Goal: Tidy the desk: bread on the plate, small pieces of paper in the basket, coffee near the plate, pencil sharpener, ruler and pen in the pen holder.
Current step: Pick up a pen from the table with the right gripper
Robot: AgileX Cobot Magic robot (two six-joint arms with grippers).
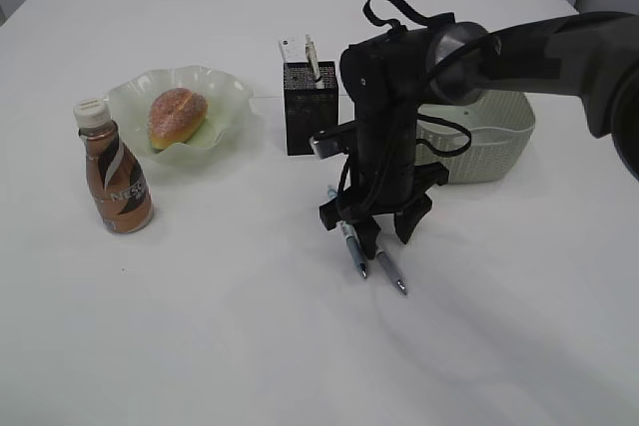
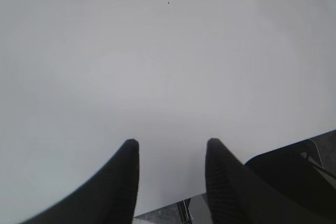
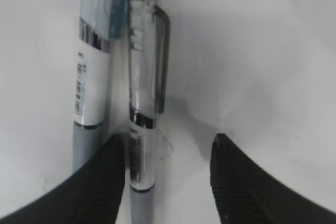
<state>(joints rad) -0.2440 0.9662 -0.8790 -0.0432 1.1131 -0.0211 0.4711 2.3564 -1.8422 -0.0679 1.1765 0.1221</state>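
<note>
Sitting at centre-left of the exterior frame: brown coffee bottle (image 1: 114, 179), sugared bread (image 1: 177, 117) on the pale green plate (image 1: 232, 97). Hovering at centre, the right end effector (image 1: 381, 231), jaws parted wide and empty, straddling the clear plastic pen (image 3: 142, 129) lying lengthwise between them, white-barrelled pen (image 3: 92, 82) just outside. Idling out of that frame, the left end effector (image 2: 170, 174), half-open over bare counter (image 2: 157, 51).

Two pens (image 1: 371, 256): upper lengths hidden behind the right gripper (image 1: 384, 236) in the exterior view; both cut by the top and bottom edges of the right wrist view.
Basket (image 1: 489, 142): left part hidden behind the arm; contents not discernible.
Pen holder (image 1: 310, 107): contents too small to identify.
Bottle (image 1: 115, 172): label partly legible only.
</note>
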